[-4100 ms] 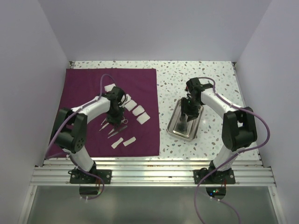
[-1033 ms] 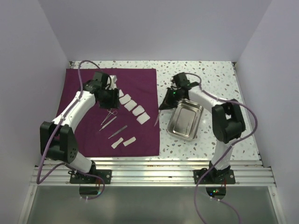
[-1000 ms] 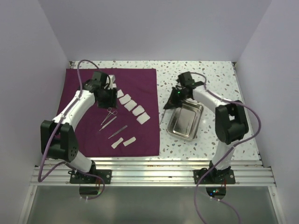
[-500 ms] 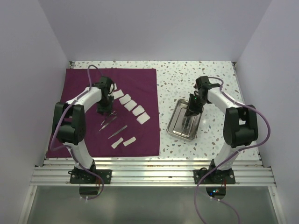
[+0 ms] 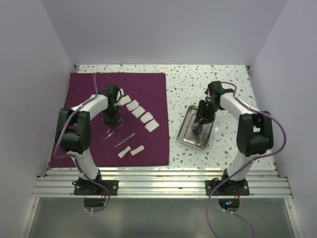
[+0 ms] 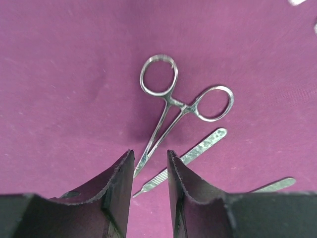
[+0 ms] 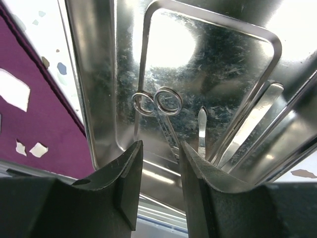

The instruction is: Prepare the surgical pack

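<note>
Presently, the top view shows the pack partly assembled: the maroon cloth [image 5: 148, 89] lies flat on the left of the table, the steel tray [image 5: 188, 136] sits on the bare table to its right, and the gauze pads [image 5: 141, 114] lie in a row on the cloth. The left gripper [image 5: 111, 120] is lowered over instruments near the cloth's centre; the right gripper [image 5: 198, 123] hangs over the tray. In the left wrist view the fingers [image 6: 119, 183] stand slightly apart, gripping nothing, with the blade tip of the ring-handled scissors [image 6: 182, 106] between them; a flat-handled instrument [image 6: 198, 148] rests just beside. In the right wrist view the jaws are likewise parted and empty above the tray, which holds a second pair of scissors [image 7: 155, 102] and apparently further slim instruments [image 7: 200, 130], though mirror reflections make the count uncertain. Judged remaining: transfer the cloth-side instruments and gauze, seat the tray on the cloth, fold the bundle. Compared with one second earlier, the right arm has returned from the cloth's edge to the tray, and the left gripper has moved from the far gauze to the scissors.
</note>
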Robot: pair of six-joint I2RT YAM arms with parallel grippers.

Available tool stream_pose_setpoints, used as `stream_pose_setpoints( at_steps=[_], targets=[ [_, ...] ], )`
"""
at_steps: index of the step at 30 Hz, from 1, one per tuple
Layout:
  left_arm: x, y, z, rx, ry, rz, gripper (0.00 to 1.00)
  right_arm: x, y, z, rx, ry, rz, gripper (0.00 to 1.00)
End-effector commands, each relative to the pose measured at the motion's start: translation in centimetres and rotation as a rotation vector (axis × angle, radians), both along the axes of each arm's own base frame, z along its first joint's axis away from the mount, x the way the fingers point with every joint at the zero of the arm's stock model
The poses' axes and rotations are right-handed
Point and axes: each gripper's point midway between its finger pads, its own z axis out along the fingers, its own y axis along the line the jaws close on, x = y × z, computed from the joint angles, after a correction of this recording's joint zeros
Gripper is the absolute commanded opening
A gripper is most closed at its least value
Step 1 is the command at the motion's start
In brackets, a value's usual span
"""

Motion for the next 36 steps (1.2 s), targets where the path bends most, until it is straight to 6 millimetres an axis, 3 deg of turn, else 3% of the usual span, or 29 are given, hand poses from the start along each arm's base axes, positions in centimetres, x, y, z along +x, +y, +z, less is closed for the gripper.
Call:
stream_pose_setpoints(
  at_steps=[1, 16, 24, 27, 28, 32, 36],
  targets=[
    [-0.1, 0.2, 0.1, -0.007, -0.032, -0.002, 0.36, 0.8, 0.9, 2.1, 0.053, -0.066, 0.020, 0.39],
    [-1.7, 1.3, -1.1, 0.041, -0.026, 0.023, 0.27, 0.5, 1.4, 2.1, 0.087, -0.073, 0.019, 0.39],
    [-1.6, 1.8, -1.6, 0.069, -0.033, 0.036, 0.17, 0.6, 1.6, 2.7, 0.093, -0.093, 0.021, 0.39],
    [-1.1, 1.6, -0.9, 0.061, -0.045, 0.040, 0.08, 0.6, 2.0, 3.1, 0.094, -0.102, 0.030, 0.39],
    [-0.7, 1.5, -0.4, 0.055, -0.056, 0.044, 0.01, 0.5, 2.4, 3.3, 0.099, -0.102, 0.038, 0.39],
    [-0.4, 1.0, 1.9, 0.025, -0.087, 0.057, 0.00, 1.2, 5.6, 5.2, 0.175, -0.148, 0.063, 0.40],
    [-0.3, 0.2, 3.8, -0.023, -0.107, 0.066, 0.00, 1.4, 12.0, 6.6, 0.300, -0.188, 0.133, 0.46]
  ],
)
